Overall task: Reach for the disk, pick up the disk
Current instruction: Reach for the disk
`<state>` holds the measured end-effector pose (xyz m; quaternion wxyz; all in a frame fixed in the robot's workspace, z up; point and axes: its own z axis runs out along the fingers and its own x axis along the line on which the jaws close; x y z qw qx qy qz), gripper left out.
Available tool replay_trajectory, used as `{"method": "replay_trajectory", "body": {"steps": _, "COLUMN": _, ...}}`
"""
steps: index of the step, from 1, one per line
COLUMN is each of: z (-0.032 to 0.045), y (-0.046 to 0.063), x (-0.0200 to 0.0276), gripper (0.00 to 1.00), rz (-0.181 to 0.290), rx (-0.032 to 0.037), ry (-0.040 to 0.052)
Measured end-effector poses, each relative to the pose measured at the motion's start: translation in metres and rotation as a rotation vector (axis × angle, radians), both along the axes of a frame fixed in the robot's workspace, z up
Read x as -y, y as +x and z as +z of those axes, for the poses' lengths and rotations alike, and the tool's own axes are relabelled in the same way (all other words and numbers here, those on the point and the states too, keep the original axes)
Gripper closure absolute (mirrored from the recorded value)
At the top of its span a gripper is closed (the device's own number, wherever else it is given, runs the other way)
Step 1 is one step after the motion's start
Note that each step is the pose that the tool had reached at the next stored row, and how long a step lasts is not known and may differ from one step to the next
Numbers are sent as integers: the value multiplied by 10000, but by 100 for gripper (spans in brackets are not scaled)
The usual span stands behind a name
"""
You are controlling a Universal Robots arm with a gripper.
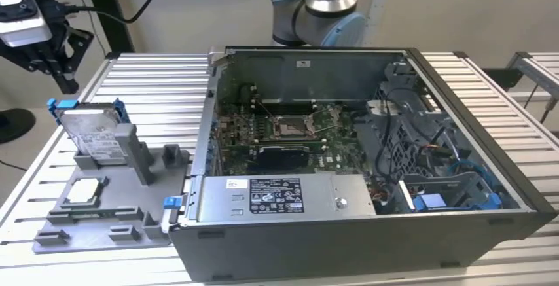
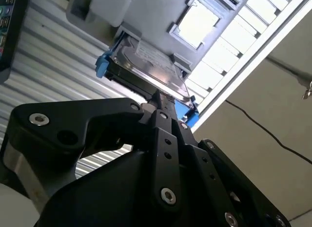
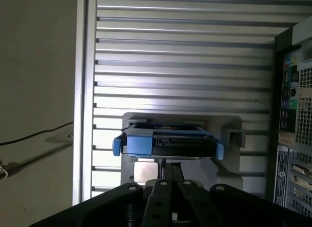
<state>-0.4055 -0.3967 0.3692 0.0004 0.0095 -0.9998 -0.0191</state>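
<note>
Ribbed metal slats form the surface (image 1: 148, 83). In the exterior view it carries an open computer case (image 1: 367, 247) and, at the exterior view's left, a grey fixture (image 1: 96, 230). The disk (image 1: 91, 132) stands on edge in the fixture's far slot, with its labelled face showing and its blue bracket along the upper edge. The gripper (image 1: 63, 80) hangs above it, slightly farther back and toward the exterior view's left. It is apart from the disk and holds nothing.

In the second wrist view the fingers (image 2: 163, 120) lie together, and their tips point at the disk's bracketed edge without touching it.

In the first wrist view the disk's upper edge runs crosswise to the line of the closed fingers, which aim near its middle. I judge that the disk lies straight ahead of and below the fingertips, long axis across them and thin side toward them.
</note>
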Motion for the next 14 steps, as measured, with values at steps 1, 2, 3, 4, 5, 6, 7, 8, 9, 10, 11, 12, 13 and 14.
{"method": "replay_trajectory", "body": {"steps": 1, "z": 0, "y": -13, "x": -3, "gripper": 100, "rz": 1, "rx": -1, "ry": 0}}
{"method": "replay_trajectory", "body": {"steps": 2, "z": -1, "y": -25, "x": -6, "gripper": 100, "rz": 0, "rx": -1, "ry": -1}}
{"method": "replay_trajectory", "body": {"steps": 3, "z": -2, "y": -39, "x": -10, "gripper": 100, "rz": 0, "rx": -1, "ry": 0}}
{"method": "replay_trajectory", "body": {"steps": 4, "z": -2, "y": -51, "x": -14, "gripper": 100, "rz": 1, "rx": 0, "ry": 0}}
{"method": "replay_trajectory", "body": {"steps": 5, "z": -3, "y": -64, "x": -20, "gripper": 100, "rz": 0, "rx": 0, "ry": 0}}
{"method": "replay_trajectory", "body": {"steps": 6, "z": -4, "y": -76, "x": -28, "gripper": 100, "rz": 1, "rx": 1, "ry": 0}}
{"method": "replay_trajectory", "body": {"steps": 7, "z": -5, "y": -89, "x": -37, "gripper": 100, "rz": 1, "rx": 1, "ry": 1}}
{"method": "replay_trajectory", "body": {"steps": 8, "z": -6, "y": -101, "x": -48, "gripper": 100, "rz": 0, "rx": 0, "ry": 0}}
{"method": "replay_trajectory", "body": {"steps": 9, "z": -7, "y": -112, "x": -58, "gripper": 100, "rz": 0, "rx": 0, "ry": 0}}
{"method": "replay_trajectory", "body": {"steps": 10, "z": -7, "y": -124, "x": -70, "gripper": 100, "rz": 0, "rx": -1, "ry": 0}}
{"method": "replay_trajectory", "body": {"steps": 11, "z": -9, "y": -135, "x": -83, "gripper": 100, "rz": 0, "rx": -1, "ry": 0}}
{"method": "replay_trajectory", "body": {"steps": 12, "z": -10, "y": -146, "x": -96, "gripper": 100, "rz": 0, "rx": 0, "ry": 0}}
{"method": "replay_trajectory", "body": {"steps": 13, "z": -11, "y": -155, "x": -107, "gripper": 100, "rz": 0, "rx": 0, "ry": 0}}
{"method": "replay_trajectory", "body": {"steps": 14, "z": -12, "y": -161, "x": -119, "gripper": 100, "rz": 1, "rx": 0, "ry": -1}}
